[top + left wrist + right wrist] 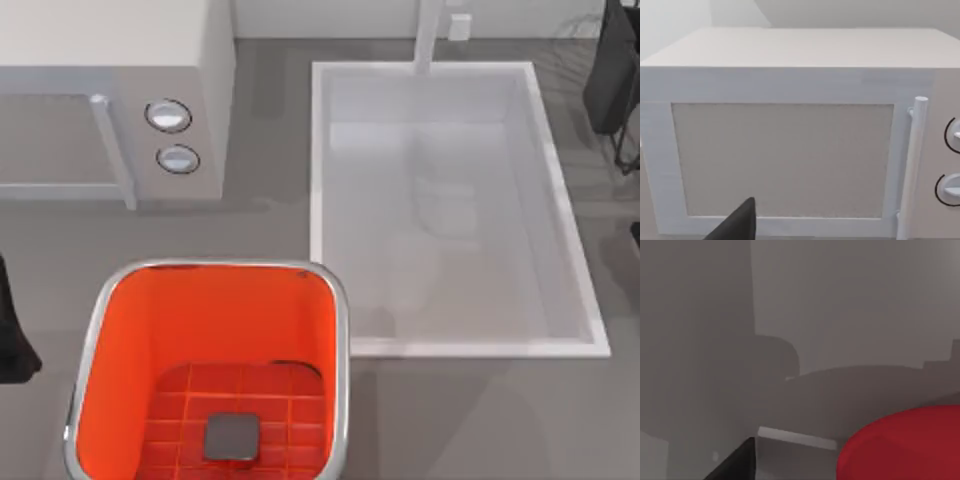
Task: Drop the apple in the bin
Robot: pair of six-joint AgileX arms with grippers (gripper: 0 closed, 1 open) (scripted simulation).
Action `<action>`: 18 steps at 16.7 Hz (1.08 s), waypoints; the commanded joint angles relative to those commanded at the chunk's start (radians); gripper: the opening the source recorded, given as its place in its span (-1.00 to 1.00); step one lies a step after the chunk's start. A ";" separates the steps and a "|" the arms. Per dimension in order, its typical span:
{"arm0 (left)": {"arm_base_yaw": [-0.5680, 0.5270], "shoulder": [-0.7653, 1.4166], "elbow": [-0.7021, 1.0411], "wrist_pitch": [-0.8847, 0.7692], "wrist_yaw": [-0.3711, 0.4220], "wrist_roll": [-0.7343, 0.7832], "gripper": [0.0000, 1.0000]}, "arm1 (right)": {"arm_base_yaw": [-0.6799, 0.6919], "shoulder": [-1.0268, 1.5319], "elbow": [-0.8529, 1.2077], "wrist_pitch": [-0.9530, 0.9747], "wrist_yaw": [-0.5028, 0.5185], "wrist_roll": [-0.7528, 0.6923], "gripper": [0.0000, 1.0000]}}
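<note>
So from the top camera the big rounded-square bin [120, 330] with the bright orange inside and shiny silver rim sits at the near edge of the grey table [480, 420], left of centre, and its gridded floor has just the grey square plate [232, 438] in the middle. Right behind it on the left is a white box-shaped microwave [110, 60] with two round knobs [168, 115] and a long bar handle [112, 150], and to the right of that a white rectangular sink basin [450, 200] takes up most of the far right half. The left arm [12, 330] is just a dark sliver at the left edge beside the bin; its wrist camera stares straight at the microwave door [782, 160], with one black claw finger [737, 225] poking in, and I can't tell if that claw is apart or together. The right wrist camera has the round red apple [905, 445] right up close, next to one black finger [737, 462], over grey surface. Whether the right claw is actually clamped on it, can't tell.
</note>
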 joint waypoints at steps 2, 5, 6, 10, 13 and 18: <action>0.000 0.000 0.000 0.000 0.000 0.000 1.00 | 0.000 0.000 0.000 0.000 0.000 0.000 1.00; 0.000 0.000 0.000 0.000 0.000 0.000 1.00 | 0.000 0.000 0.000 0.000 0.000 0.000 0.70; 0.000 0.000 0.000 0.000 0.000 0.000 1.00 | 0.000 0.000 0.000 0.000 0.000 0.000 0.55; 0.000 0.000 0.000 0.000 0.000 0.000 1.00 | 0.000 0.000 0.000 0.000 0.000 0.000 -0.06; 0.000 0.000 0.000 0.000 0.000 0.000 1.00 | 0.000 0.000 0.000 0.000 0.000 0.000 -0.51; 0.000 0.000 0.000 0.000 0.000 0.000 1.00 | 0.000 0.000 0.000 0.000 0.000 0.000 -1.00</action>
